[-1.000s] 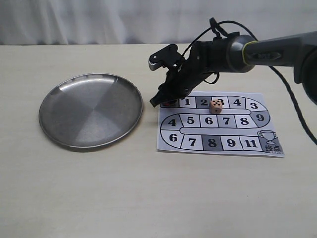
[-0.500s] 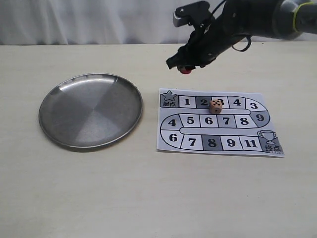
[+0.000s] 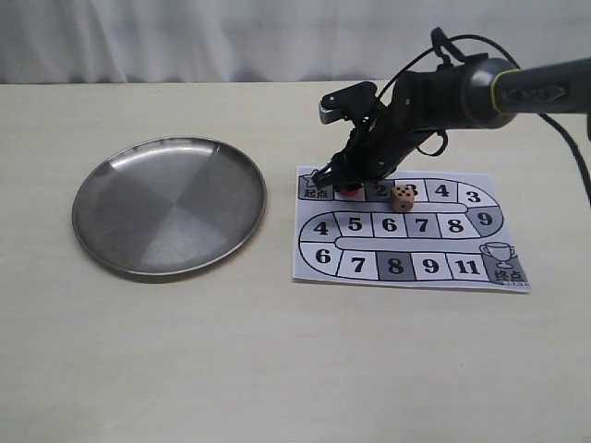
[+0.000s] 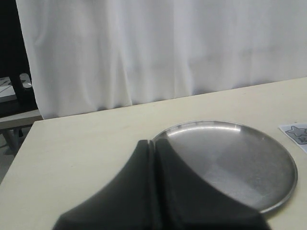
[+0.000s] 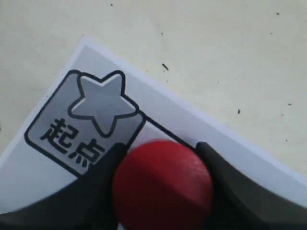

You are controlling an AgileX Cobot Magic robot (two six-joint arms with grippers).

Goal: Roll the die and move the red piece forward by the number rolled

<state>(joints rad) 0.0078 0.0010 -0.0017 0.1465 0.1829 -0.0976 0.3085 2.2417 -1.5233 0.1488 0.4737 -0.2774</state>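
Operator: Right gripper (image 3: 347, 185) has dropped from up near the counter's curtain-side edge down onto the paper board (image 3: 397, 266), and the red piece (image 3: 348, 193) came with it.

Spotter: Where does the piece sit?

Operator: Over the first numbered square, just beside the star square. The board lies toward the counter's right-arm edge, and the steel plate (image 3: 169, 205) toward the left-arm edge. My wrist camera looks onto the piece's round top, so its long axis stands upright. I cannot tell whether its base touches the paper.

Spotter: And the jaws?

Operator: Parted only to the piece's width, with one finger (image 5: 103, 191) pressed on each side of it.

Spotter: The die?

Operator: The die (image 3: 402, 197) rests flat on the square between 2 and 4, apart from the gripper. Its pips are small but visible.

Spotter: Left arm?

Operator: My left gripper (image 4: 152, 148) hangs over the counter beside the plate, fingers pressed together, nothing between them.
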